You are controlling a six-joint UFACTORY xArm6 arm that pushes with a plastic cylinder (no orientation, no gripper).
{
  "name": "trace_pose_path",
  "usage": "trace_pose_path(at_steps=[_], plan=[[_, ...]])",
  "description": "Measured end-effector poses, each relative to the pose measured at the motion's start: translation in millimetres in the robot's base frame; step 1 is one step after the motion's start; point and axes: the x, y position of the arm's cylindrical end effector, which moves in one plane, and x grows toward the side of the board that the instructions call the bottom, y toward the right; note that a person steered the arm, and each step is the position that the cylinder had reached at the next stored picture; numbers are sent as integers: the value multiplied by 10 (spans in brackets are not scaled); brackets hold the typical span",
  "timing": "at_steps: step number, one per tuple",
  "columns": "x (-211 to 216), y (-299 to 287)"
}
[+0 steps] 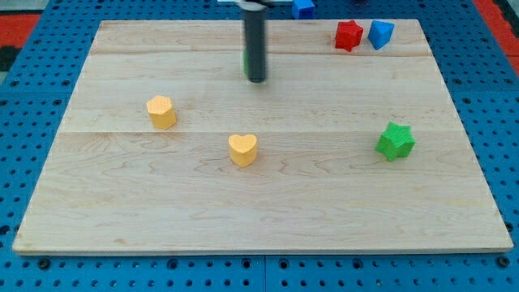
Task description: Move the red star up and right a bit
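Observation:
The red star [349, 35] sits near the top right of the wooden board [259, 203], touching or nearly touching a blue block [380, 33] on its right. My tip [256, 79] is at the view's top centre, well to the left of the red star. A green block [246, 62] is mostly hidden behind the rod, just a sliver showing at its left.
A green star [395, 141] lies at the right middle. A yellow heart [242, 149] lies near the centre, and a yellow block [161, 111] at the left. Another blue block [303, 8] sits at the top edge beyond the board.

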Motion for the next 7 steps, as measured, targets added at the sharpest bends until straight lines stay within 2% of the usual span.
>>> trace_pose_path(at_steps=[2, 3, 4, 5, 6, 7], plan=[[-5, -121], [-80, 292], [-579, 1096], [-1199, 1258], [-1439, 1057], [-1171, 1554]])
